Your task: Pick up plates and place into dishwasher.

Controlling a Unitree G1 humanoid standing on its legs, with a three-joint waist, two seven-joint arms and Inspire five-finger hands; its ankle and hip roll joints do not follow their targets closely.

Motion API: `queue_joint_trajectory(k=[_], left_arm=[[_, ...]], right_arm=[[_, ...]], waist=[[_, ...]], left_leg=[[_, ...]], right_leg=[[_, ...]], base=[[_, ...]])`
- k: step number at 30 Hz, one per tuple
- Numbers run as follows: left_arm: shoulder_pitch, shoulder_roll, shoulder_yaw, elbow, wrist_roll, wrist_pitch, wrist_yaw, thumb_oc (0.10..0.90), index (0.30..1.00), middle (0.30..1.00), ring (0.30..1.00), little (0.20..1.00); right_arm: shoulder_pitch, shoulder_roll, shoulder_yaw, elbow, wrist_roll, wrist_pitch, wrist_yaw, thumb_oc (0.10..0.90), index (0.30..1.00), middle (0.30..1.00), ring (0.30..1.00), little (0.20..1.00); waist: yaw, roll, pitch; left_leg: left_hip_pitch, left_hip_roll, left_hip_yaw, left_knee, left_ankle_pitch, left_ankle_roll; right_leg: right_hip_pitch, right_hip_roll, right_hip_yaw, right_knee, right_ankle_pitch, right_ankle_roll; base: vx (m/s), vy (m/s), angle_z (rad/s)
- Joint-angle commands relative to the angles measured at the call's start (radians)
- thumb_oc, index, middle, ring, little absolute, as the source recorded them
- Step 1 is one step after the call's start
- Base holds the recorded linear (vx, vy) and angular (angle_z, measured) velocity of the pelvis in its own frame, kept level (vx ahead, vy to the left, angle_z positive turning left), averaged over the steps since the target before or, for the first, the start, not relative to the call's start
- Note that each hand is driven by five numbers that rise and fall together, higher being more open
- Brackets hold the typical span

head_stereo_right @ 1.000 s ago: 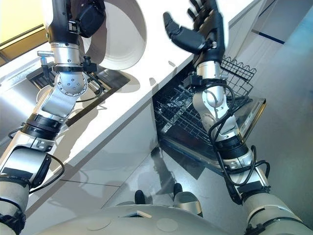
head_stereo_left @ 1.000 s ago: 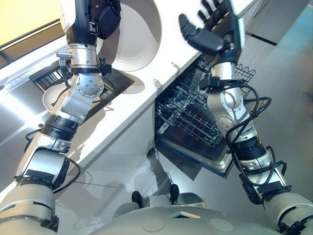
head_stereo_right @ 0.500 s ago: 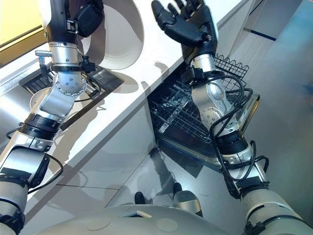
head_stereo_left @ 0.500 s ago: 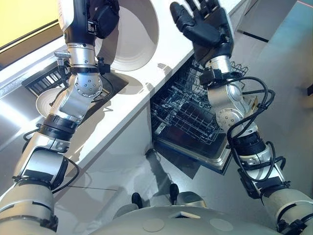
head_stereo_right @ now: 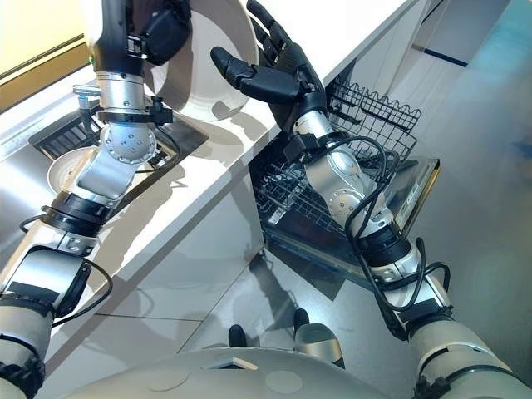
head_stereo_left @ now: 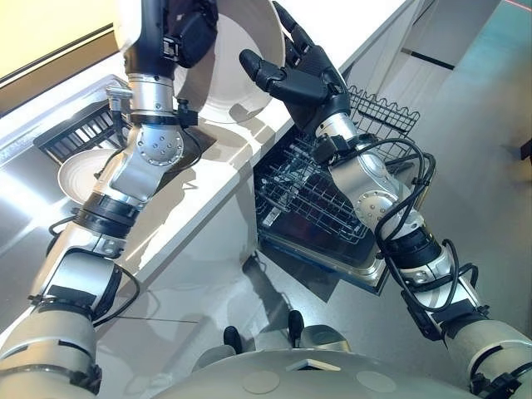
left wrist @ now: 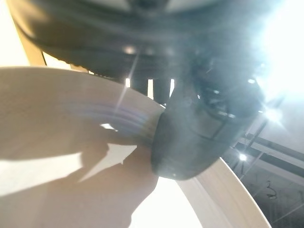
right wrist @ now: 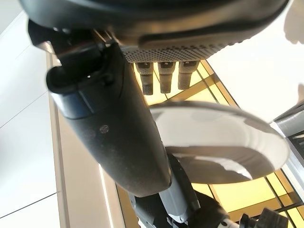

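Two plates are in sight. At the far left, a spare plate [head_stereo_left: 83, 170] lies flat in the sink [head_stereo_left: 32, 184]. Right of it, above the counter [head_stereo_left: 208, 208], the left hand [head_stereo_left: 193, 35] pinches the raised plate [head_stereo_left: 237, 87] by its rim. This plate is tilted nearly on edge with its hollow face toward the robot; being round, it has no long axis. It looks stiff, glazed, probably slippery and breakable, so the free rim is the place to grasp. The right hand [head_stereo_left: 303, 71] is spread just beside that rim. The dishwasher rack [head_stereo_left: 320, 195] stands open to the lower right.

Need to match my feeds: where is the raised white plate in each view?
Left eye: plate top centre.
Right eye: top, left of centre.
Left wrist: pinched under the thumb.
Right wrist: past the open right hand's fingers.
Landmark: left hand gripping its rim.
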Motion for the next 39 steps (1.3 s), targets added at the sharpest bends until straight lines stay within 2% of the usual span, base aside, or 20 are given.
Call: queue_joint_trajectory(k=[1, 2, 3, 6, 11, 16, 19, 20, 21, 22, 25, 26, 27, 28, 31, 32, 33, 35, 37, 39], left_arm=[[-0.179, 0.009, -0.036, -0.047, -0.069, -0.113, -0.023, 0.1, 0.3, 0.3, 0.3, 0.2], [-0.179, 0.008, -0.036, -0.049, -0.071, -0.115, -0.026, 0.1, 0.3, 0.3, 0.3, 0.2], [-0.17, -0.01, -0.038, -0.079, -0.127, -0.134, -0.07, 0.1, 0.3, 0.3, 0.3, 0.2], [-0.152, -0.039, -0.041, -0.137, -0.202, -0.131, -0.121, 0.1, 0.3, 0.3, 0.3, 0.2], [-0.127, -0.057, -0.024, -0.212, -0.23, -0.109, -0.136, 0.1, 0.3, 0.3, 0.3, 0.2], [-0.124, -0.023, 0.007, -0.259, -0.16, -0.081, -0.092, 0.1, 0.3, 0.3, 0.3, 0.2], [-0.136, 0.025, 0.032, -0.254, -0.146, -0.052, -0.081, 0.1, 0.3, 0.3, 0.3, 0.2], [-0.142, 0.04, 0.037, -0.253, -0.158, -0.028, -0.087, 0.204, 0.389, 0.389, 0.389, 0.304], [-0.147, 0.054, 0.043, -0.25, -0.187, 0.006, -0.084, 0.72, 0.832, 0.832, 0.832, 0.82], [-0.147, 0.067, 0.049, -0.242, -0.224, 0.021, -0.091, 0.8, 0.9, 0.9, 0.9, 0.9], [-0.142, 0.083, 0.071, -0.221, -0.308, 0.062, -0.116, 0.8, 0.9, 0.9, 0.9, 0.9], [-0.131, 0.093, 0.091, -0.21, -0.348, 0.092, -0.127, 0.8, 0.9, 0.9, 0.9, 0.9], [-0.13, 0.093, 0.094, -0.21, -0.351, 0.095, -0.128, 0.8, 0.9, 0.9, 0.9, 0.9], [-0.124, 0.115, 0.118, -0.182, -0.383, 0.096, -0.137, 0.8, 0.9, 0.9, 0.9, 0.9], [-0.122, 0.171, 0.165, -0.15, -0.4, 0.102, -0.143, 0.8, 0.9, 0.9, 0.9, 0.9], [-0.123, 0.175, 0.168, -0.148, -0.402, 0.102, -0.142, 0.8, 0.9, 0.9, 0.9, 0.9], [-0.124, 0.215, 0.186, -0.129, -0.406, 0.1, -0.14, 0.8, 0.9, 0.9, 0.9, 0.9], [-0.122, 0.255, 0.204, -0.123, -0.424, 0.112, -0.141, 0.8, 0.9, 0.9, 0.9, 0.9], [-0.105, 0.294, 0.237, -0.119, -0.447, 0.119, -0.158, 0.8, 0.9, 0.9, 0.9, 0.9], [-0.074, 0.321, 0.269, -0.12, -0.44, 0.126, -0.172, 0.8, 0.9, 0.9, 0.9, 0.9]], right_arm=[[-0.088, 0.052, -0.018, -0.07, 0.064, -0.075, 0.0, 0.44, 0.592, 0.592, 0.592, 0.54], [-0.087, 0.053, -0.018, -0.069, 0.066, -0.075, 0.0, 0.287, 0.46, 0.46, 0.46, 0.387], [-0.082, 0.065, -0.019, -0.064, 0.098, -0.089, -0.013, 0.1, 0.3, 0.3, 0.3, 0.2], [-0.068, 0.082, -0.022, -0.065, 0.092, -0.127, -0.04, 0.1, 0.3, 0.3, 0.3, 0.2], [-0.056, 0.083, -0.036, -0.076, 0.072, -0.14, -0.079, 0.1, 0.3, 0.3, 0.3, 0.2], [-0.056, 0.056, -0.058, -0.062, 0.087, -0.132, -0.079, 0.1, 0.3, 0.3, 0.3, 0.2], [-0.055, 0.035, -0.068, -0.049, 0.111, -0.121, -0.075, 0.1, 0.3, 0.3, 0.3, 0.2], [-0.056, 0.031, -0.07, -0.045, 0.11, -0.123, -0.076, 0.1, 0.3, 0.3, 0.3, 0.2], [-0.056, 0.025, -0.074, -0.041, 0.1, -0.13, -0.078, 0.1, 0.3, 0.3, 0.3, 0.2], [-0.055, 0.02, -0.078, -0.039, 0.073, -0.141, -0.081, 0.1, 0.3, 0.3, 0.3, 0.2], [-0.064, 0.014, -0.095, -0.038, -0.076, -0.177, -0.118, 0.1, 0.3, 0.3, 0.3, 0.2], [-0.076, 0.0, -0.115, -0.044, -0.279, -0.207, -0.16, 0.1, 0.3, 0.3, 0.3, 0.2], [-0.076, 0.001, -0.115, -0.046, -0.298, -0.209, -0.167, 0.1, 0.3, 0.3, 0.3, 0.2], [-0.102, -0.039, -0.138, -0.043, -0.478, -0.222, -0.217, 0.1, 0.3, 0.3, 0.3, 0.2], [-0.135, -0.129, -0.183, -0.005, -0.772, -0.236, -0.289, 0.1, 0.3, 0.3, 0.3, 0.2], [-0.139, -0.136, -0.184, -0.001, -0.807, -0.234, -0.292, 0.1, 0.3, 0.3, 0.3, 0.2], [-0.151, -0.212, -0.198, 0.04, -0.966, -0.235, -0.328, 0.1, 0.3, 0.3, 0.3, 0.2], [-0.155, -0.296, -0.208, 0.081, -1.024, -0.229, -0.346, 0.1, 0.3, 0.3, 0.3, 0.2], [-0.138, -0.374, -0.234, 0.133, -0.995, -0.237, -0.342, 0.1, 0.3, 0.3, 0.3, 0.2], [-0.11, -0.419, -0.264, 0.175, -0.976, -0.234, -0.346, 0.1, 0.3, 0.3, 0.3, 0.2]], waist=[[0.023, -0.001, -0.151], [0.023, -0.002, -0.15], [0.026, -0.003, -0.147], [0.03, -0.006, -0.143], [0.034, -0.01, -0.136], [0.037, -0.011, -0.134], [0.039, -0.009, -0.136], [0.04, -0.008, -0.136], [0.041, -0.007, -0.136], [0.043, -0.006, -0.137], [0.046, -0.002, -0.137], [0.049, 0.001, -0.137], [0.049, 0.002, -0.137], [0.051, 0.007, -0.137], [0.055, 0.017, -0.139], [0.055, 0.019, -0.138], [0.058, 0.024, -0.141], [0.06, 0.027, -0.143], [0.062, 0.029, -0.144], [0.064, 0.03, -0.144]], left_leg=[[-0.05, -0.027, 0.007, 0.014, -0.044, -0.003], [-0.05, -0.026, 0.007, 0.014, -0.044, -0.004], [-0.05, -0.026, 0.006, 0.014, -0.045, -0.003], [-0.052, -0.025, 0.005, 0.016, -0.045, -0.002], [-0.051, -0.024, 0.001, 0.023, -0.047, -0.002], [-0.048, -0.02, -0.004, 0.023, -0.047, -0.005], [-0.045, -0.015, -0.005, 0.023, -0.046, -0.007], [-0.045, -0.015, -0.007, 0.022, -0.045, -0.007], [-0.044, -0.015, -0.008, 0.021, -0.044, -0.008], [-0.043, -0.015, -0.01, 0.018, -0.043, -0.008], [-0.042, -0.013, -0.013, 0.015, -0.041, -0.01], [-0.043, -0.013, -0.017, 0.015, -0.041, -0.012], [-0.042, -0.013, -0.017, 0.015, -0.041, -0.012], [-0.042, -0.014, -0.02, 0.014, -0.041, -0.013], [-0.04, -0.014, -0.025, 0.013, -0.042, -0.014], [-0.039, -0.013, -0.026, 0.013, -0.043, -0.014], [-0.038, -0.013, -0.032, 0.012, -0.044, -0.015], [-0.037, -0.013, -0.037, 0.012, -0.046, -0.016], [-0.039, -0.012, -0.042, 0.012, -0.046, -0.019], [-0.04, -0.009, -0.047, 0.011, -0.046, -0.022]], right_leg=[[-0.03, 0.03, -0.044, 0.122, -0.123, 0.066], [-0.03, 0.029, -0.044, 0.122, -0.123, 0.066], [-0.03, 0.03, -0.044, 0.123, -0.123, 0.066], [-0.029, 0.03, -0.046, 0.124, -0.124, 0.066], [-0.027, 0.031, -0.046, 0.13, -0.126, 0.066], [-0.027, 0.033, -0.046, 0.141, -0.132, 0.066], [-0.026, 0.032, -0.049, 0.147, -0.135, 0.066], [-0.027, 0.032, -0.049, 0.149, -0.135, 0.066], [-0.027, 0.031, -0.05, 0.148, -0.134, 0.066], [-0.027, 0.031, -0.051, 0.146, -0.132, 0.067], [-0.025, 0.031, -0.051, 0.141, -0.13, 0.068], [-0.024, 0.032, -0.049, 0.138, -0.129, 0.068], [-0.024, 0.032, -0.048, 0.138, -0.129, 0.068], [-0.022, 0.032, -0.045, 0.134, -0.128, 0.068], [-0.019, 0.032, -0.043, 0.129, -0.129, 0.067], [-0.018, 0.032, -0.043, 0.129, -0.129, 0.067], [-0.016, 0.031, -0.042, 0.129, -0.133, 0.066], [-0.014, 0.03, -0.042, 0.132, -0.137, 0.067], [-0.012, 0.029, -0.043, 0.135, -0.142, 0.068], [-0.012, 0.03, -0.043, 0.14, -0.148, 0.067]], base=[[0.0, 0.0, 0.0], [0.0, 0.0, 0.0], [0.0, 0.0, 0.0], [0.0, 0.0, 0.0], [0.0, 0.0, 0.0], [0.01, -0.003, 0.02], [0.02, -0.01, 0.08], [0.02, -0.014, 0.07], [0.02, -0.014, 0.05], [0.03, -0.014, 0.03], [0.03, -0.008, 0.03], [0.0, 0.0, 0.0], [0.04, 0.004, 0.01], [0.0, 0.0, 0.0], [0.01, 0.004, 0.01], [0.0, 0.0, 0.0], [0.0, 0.0, 0.0], [0.03, -0.008, 0.08], [0.02, -0.021, 0.15], [0.01, -0.03, 0.08]])
